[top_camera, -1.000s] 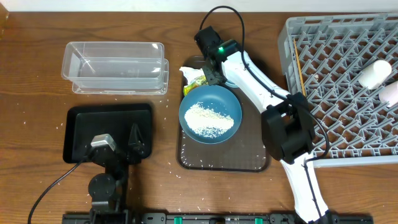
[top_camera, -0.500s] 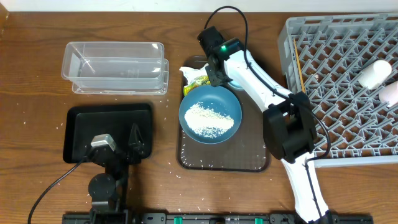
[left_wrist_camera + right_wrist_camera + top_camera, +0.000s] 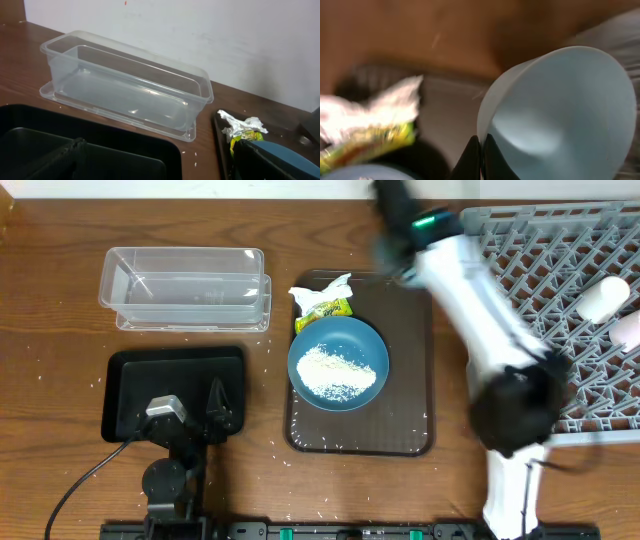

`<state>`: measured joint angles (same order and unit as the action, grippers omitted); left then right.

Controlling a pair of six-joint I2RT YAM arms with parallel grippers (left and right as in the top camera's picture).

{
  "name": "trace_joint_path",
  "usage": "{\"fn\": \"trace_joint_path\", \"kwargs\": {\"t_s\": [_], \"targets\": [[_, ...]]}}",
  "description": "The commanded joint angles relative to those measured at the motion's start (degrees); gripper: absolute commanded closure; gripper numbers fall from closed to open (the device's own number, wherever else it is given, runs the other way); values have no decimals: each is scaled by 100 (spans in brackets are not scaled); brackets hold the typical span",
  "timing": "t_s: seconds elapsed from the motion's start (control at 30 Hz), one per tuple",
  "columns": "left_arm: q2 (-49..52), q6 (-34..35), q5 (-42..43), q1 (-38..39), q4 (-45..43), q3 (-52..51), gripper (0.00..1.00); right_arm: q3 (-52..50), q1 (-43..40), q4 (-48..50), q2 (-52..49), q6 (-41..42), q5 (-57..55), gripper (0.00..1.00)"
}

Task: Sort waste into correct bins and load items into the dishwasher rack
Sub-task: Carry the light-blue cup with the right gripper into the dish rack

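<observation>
At the far edge of the bench, between the brown serving tray and the dishwasher rack, the right arm shows only as a blur from overhead. Its wrist camera shows the right claw clenched on the rim of the pale-blue cup, which is tilted with its empty inside facing the lens. On the serving tray sits the dark-blue bowl holding the rice. The napkin and snack wrapper lie just beyond the bowl. The clear tub stands empty, well to the left. The left claw rests over the black tray; I cannot tell whether it is released or clenched.
</observation>
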<state>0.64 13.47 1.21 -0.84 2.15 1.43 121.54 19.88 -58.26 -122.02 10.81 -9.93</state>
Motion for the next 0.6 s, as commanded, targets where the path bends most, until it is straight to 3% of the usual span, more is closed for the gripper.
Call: {"fn": "trace_joint_path", "kwargs": {"t_s": [0.0,0.17,0.4,0.57], "targets": [[-2,-37,-55,28,190,-120,5,229,-896,68,800,-343,407,99],[-4,-37,-55,28,192,-120,5,225,-2256,199,951,-581,1884,99],[-4,-37,-55,28,192,-120,5,164,-3912,1008,254,-885,5088,99],[-2,-37,-55,28,192,-120,5,164,-4671,2218,-387,243,6780,99]]}}
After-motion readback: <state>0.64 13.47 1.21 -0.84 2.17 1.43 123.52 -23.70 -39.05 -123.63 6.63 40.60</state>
